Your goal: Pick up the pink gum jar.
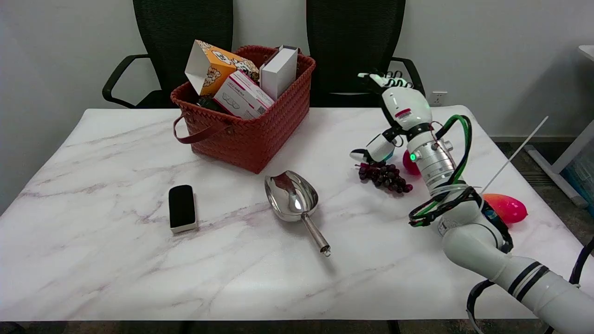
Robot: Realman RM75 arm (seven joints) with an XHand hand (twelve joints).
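Note:
The pink gum jar (409, 163) stands on the marble table (116, 260) at the right. Only a small pink part of it shows, with a bit of teal beside it; my wrist hides the rest. My right hand (400, 109) is over the jar and slightly to its left. Its fingers are spread and point up and away, and the thumb reaches down to the left, toward the grapes. Nothing is visible in its grasp.
Dark grapes (384, 176) lie just left of the jar. A pink-orange toy fruit (509, 208) lies to the right, behind my forearm. A metal scoop (293, 196) and a black eraser (182, 207) are mid-table. A red woven basket (250, 141) of boxes stands at the back.

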